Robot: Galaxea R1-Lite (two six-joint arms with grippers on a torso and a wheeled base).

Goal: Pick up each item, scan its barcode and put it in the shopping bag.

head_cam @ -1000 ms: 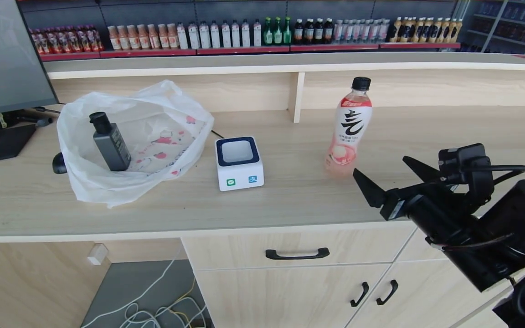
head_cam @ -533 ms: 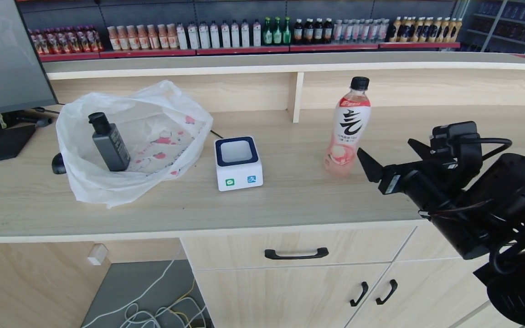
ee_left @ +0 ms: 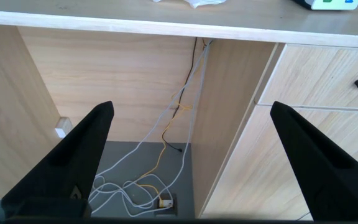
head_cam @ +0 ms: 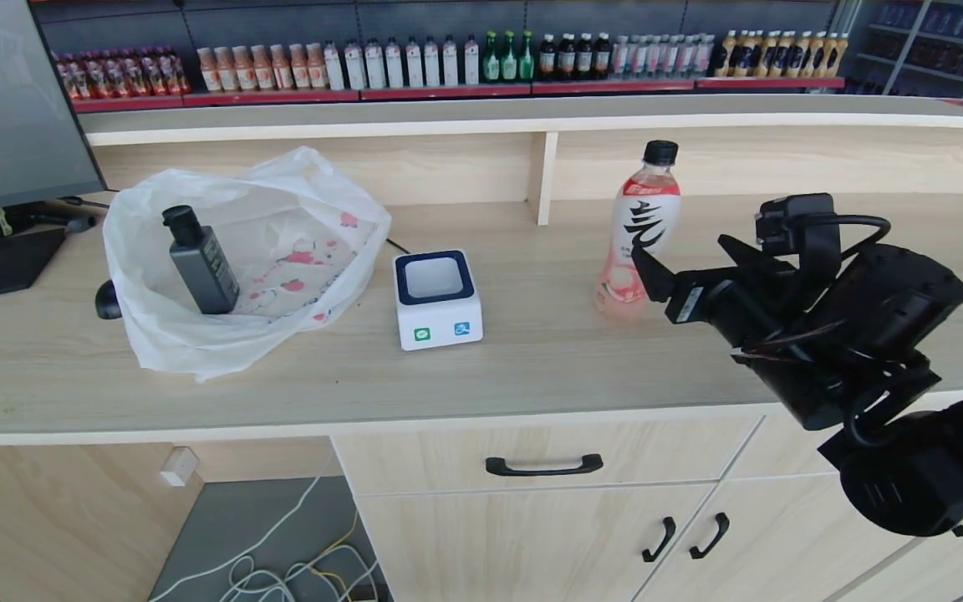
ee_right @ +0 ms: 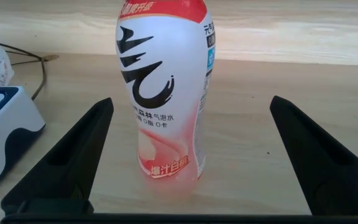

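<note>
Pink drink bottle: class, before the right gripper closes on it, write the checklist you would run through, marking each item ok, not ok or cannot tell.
1. Is the pink bottle upright on the counter? Ok.
2. Is the right gripper open? Ok, its fingers are spread wide.
3. Is the pink bottle centred between those fingers in the right wrist view? Ok.
4. Is the pink bottle far enough in between the fingers for them to close on it? Cannot tell.
5. Is the window of the scanner uncovered? Ok.
6. Is the mouth of the shopping bag open, with room beside the dark bottle? Ok.
</note>
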